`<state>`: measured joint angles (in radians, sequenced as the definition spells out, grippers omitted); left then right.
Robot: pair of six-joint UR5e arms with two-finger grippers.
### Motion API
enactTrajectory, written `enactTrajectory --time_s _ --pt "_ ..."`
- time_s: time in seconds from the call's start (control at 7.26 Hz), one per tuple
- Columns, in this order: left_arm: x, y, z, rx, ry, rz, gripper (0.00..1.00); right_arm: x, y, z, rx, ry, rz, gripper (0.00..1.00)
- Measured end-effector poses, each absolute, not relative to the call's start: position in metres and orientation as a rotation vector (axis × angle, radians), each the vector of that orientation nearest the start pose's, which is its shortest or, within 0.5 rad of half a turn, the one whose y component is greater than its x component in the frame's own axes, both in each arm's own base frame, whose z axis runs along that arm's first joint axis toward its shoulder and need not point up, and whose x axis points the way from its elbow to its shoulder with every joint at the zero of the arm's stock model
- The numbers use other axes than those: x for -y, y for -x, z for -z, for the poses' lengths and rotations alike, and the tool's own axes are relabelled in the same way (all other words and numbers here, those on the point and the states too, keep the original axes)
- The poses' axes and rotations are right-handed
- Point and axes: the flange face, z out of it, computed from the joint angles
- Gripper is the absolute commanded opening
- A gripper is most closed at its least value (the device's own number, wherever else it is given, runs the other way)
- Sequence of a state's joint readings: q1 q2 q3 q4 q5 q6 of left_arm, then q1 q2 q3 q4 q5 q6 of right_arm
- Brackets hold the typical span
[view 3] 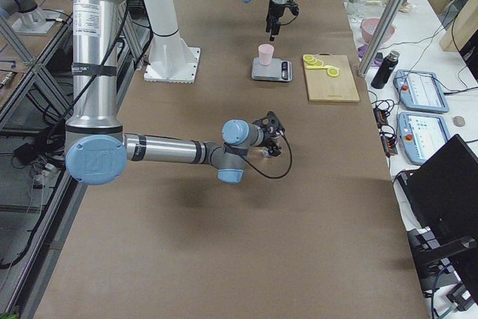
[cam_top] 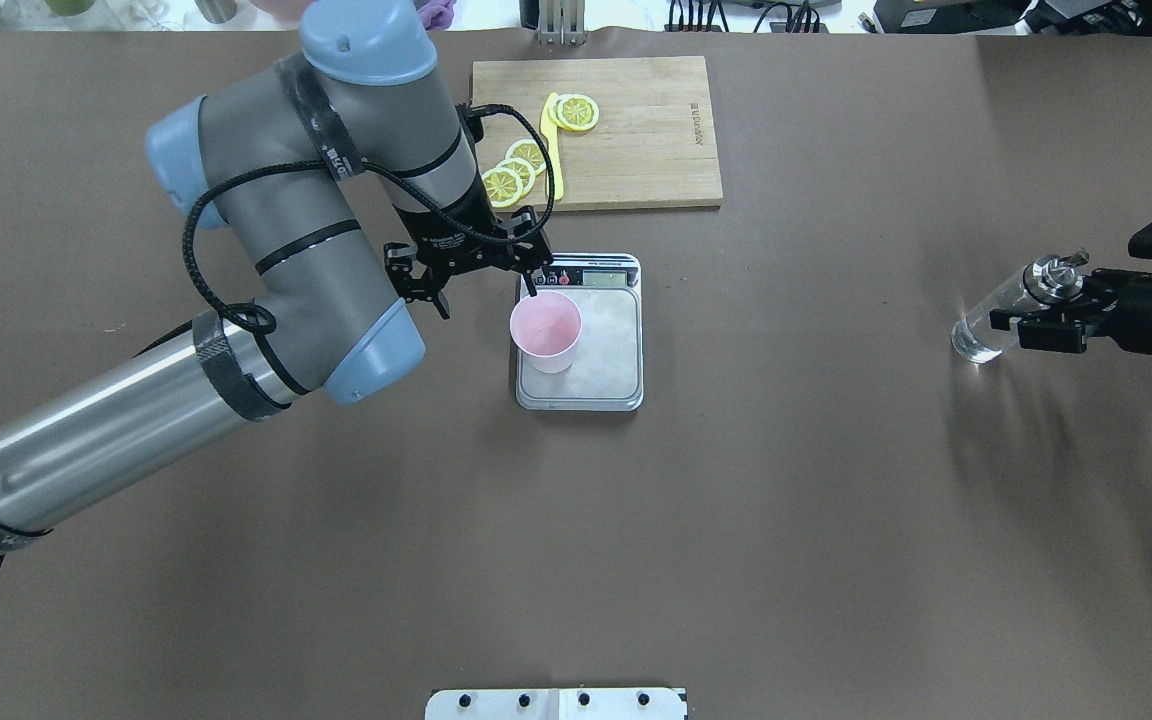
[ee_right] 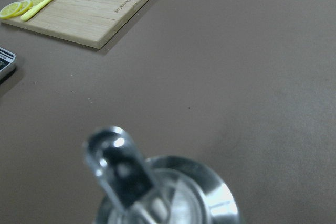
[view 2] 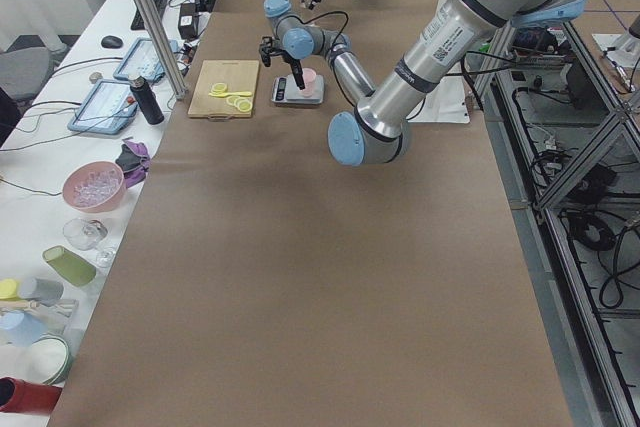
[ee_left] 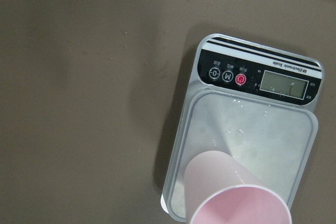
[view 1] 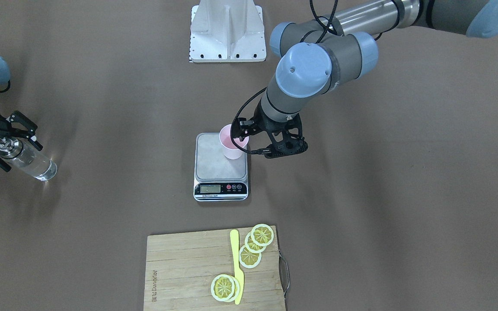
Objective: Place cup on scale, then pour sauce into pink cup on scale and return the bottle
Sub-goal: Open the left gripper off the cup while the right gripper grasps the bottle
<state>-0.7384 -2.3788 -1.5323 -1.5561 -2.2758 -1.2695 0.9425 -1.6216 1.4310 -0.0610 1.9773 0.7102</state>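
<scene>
Found cup [cam_top: 546, 335] on scale [cam_top: 601, 340] corner, left end effector [cam_top: 486, 297] wide open, empty. Needed straight lift clear of rim. Couldn't tell right end effector [cam_top: 1041, 310] grip on bottle [cam_top: 986, 330].

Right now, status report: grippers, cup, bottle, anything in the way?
Left gripper open, just above cup. Cup upright on scale. Right gripper around bottle neck, grip unclear. Nothing between bottle and scale.

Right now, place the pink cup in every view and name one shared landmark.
Front-facing: cup at centre, on scale's upper-right corner.
Overhead: cup at centre, scale's left side.
Exterior left: cup upper middle, far off.
Exterior right: cup upper middle.
Left wrist: cup at bottom edge, cut off.
Right wrist: not in view.
Landmark: the scale under it.
</scene>
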Motion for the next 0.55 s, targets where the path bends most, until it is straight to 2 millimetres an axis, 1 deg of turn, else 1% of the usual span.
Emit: enactTrajectory --time_s 0.14,0.28,0.41,0.55 --pt "0.53 -0.469 -0.182 -0.957 0.215 0.136 0.97 0.443 0.206 -0.588 1.074 -0.804 0.197 0.88" --pt "0.53 -0.464 -0.192 -0.951 0.213 0.137 0.96 0.444 0.207 -0.588 1.072 -0.806 0.196 0.85" --pt "0.529 -0.463 -0.198 -0.946 0.213 0.139 0.95 0.446 0.208 -0.587 1.071 -0.81 0.194 0.81" --pt "0.529 -0.463 -0.201 -0.941 0.213 0.14 0.93 0.446 0.208 -0.587 1.07 -0.811 0.192 0.81"
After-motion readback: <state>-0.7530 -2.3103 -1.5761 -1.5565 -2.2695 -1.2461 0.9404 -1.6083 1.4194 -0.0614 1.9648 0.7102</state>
